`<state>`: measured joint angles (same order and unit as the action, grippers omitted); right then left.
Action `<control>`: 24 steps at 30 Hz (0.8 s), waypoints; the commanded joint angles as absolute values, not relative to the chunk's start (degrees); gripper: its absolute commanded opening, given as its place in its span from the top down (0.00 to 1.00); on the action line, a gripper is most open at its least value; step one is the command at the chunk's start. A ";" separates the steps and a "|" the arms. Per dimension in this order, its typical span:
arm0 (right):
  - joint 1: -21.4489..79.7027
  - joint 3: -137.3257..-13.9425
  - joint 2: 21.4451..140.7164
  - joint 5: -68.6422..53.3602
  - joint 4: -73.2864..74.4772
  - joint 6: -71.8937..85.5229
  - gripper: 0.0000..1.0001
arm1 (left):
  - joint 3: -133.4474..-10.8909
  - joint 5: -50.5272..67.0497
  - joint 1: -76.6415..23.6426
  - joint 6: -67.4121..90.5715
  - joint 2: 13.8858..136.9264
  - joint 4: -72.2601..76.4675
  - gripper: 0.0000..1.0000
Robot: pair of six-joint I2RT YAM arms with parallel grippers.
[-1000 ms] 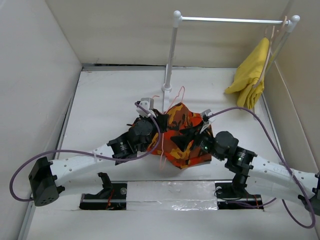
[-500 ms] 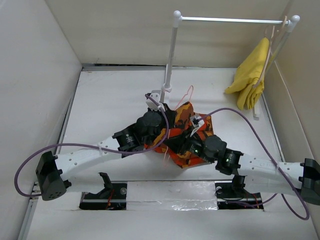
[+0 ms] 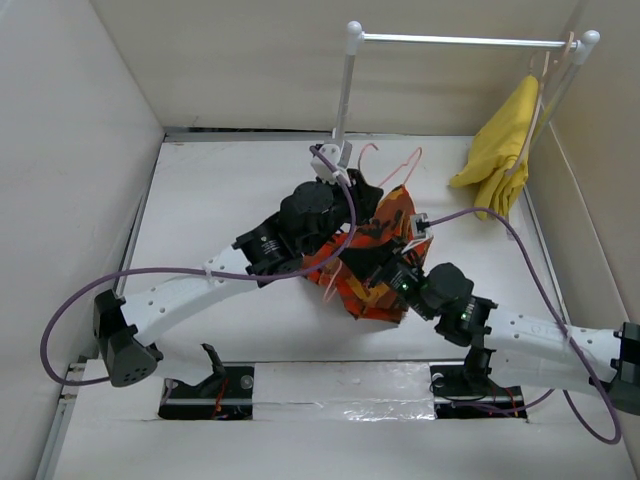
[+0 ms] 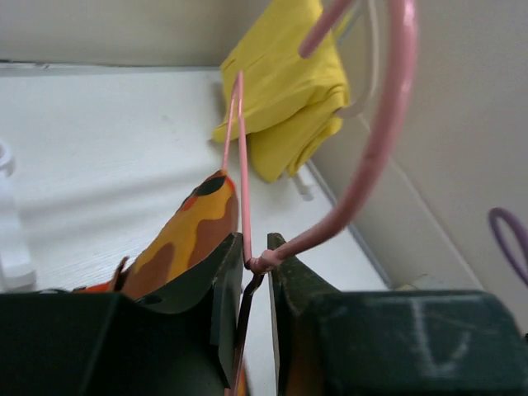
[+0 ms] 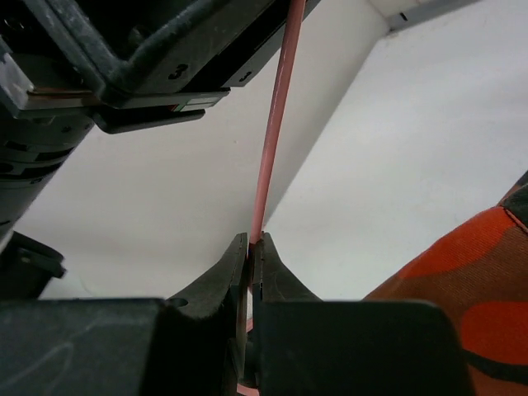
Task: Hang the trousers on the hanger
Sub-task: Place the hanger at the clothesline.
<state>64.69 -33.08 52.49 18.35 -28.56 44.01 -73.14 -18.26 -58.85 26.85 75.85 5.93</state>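
Note:
The camouflage trousers (image 3: 388, 212) hang bunched over the pink wire hanger (image 3: 368, 152), lifted off the table between both arms. My left gripper (image 3: 360, 188) is at the hanger's top. In the left wrist view its jaws stand a little apart (image 4: 252, 252), with the twisted neck of the hanger (image 4: 363, 177) lying between the tips and the trousers (image 4: 194, 231) just beyond the left finger. My right gripper (image 5: 250, 241) is shut on a straight run of the hanger wire (image 5: 272, 140), with the trousers (image 5: 462, 289) to its right. In the top view it is in front of the fabric.
A white rack's post (image 3: 342, 100) stands just behind the hanger, its rail (image 3: 460, 40) running right. A yellow garment (image 3: 500, 150) hangs on a pale hanger at the rail's right end, also in the left wrist view (image 4: 285, 91). Walls close in on three sides. Purple cables loop over both arms.
Both arms have carried the hanger and trousers up and back toward the rack post. The right gripper has shut on the hanger wire. The left jaws have parted slightly.

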 commanded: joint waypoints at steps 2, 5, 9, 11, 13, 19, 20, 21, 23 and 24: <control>66.27 -39.37 49.49 16.70 -36.48 42.01 1.00 | -82.60 -13.89 -58.71 27.07 76.64 13.28 0.80; 63.47 -39.64 47.64 16.26 -36.65 43.24 1.00 | -83.15 -11.79 -58.71 26.63 76.64 13.79 0.67; 57.41 -39.55 46.06 11.19 -36.04 47.88 1.00 | -82.27 -11.78 -58.18 25.75 74.98 14.94 0.55; 53.01 -38.76 45.97 8.28 -37.35 49.74 1.00 | -82.00 -11.69 -58.18 25.49 74.18 14.85 0.50; 50.11 -38.67 46.14 3.88 -38.58 51.85 1.00 | -81.65 -11.95 -58.18 25.05 72.78 14.94 0.46; 43.07 -43.59 48.42 -1.22 -35.87 51.86 1.00 | -82.35 -12.65 -57.04 21.89 70.05 13.72 0.39; 42.20 -44.72 49.04 -1.49 -34.99 51.77 1.00 | -82.18 -13.27 -57.04 21.45 69.53 13.10 0.38; 40.27 -47.17 49.74 -2.97 -34.37 51.33 1.00 | -81.83 -13.62 -57.04 20.84 68.48 12.92 0.38; 38.07 -49.91 52.81 -4.39 -32.35 50.45 1.00 | -80.43 -14.85 -57.04 20.04 67.16 12.66 0.38; 36.75 -52.53 54.04 -7.00 -32.00 50.45 1.00 | -79.64 -15.20 -57.04 19.43 65.84 12.57 0.38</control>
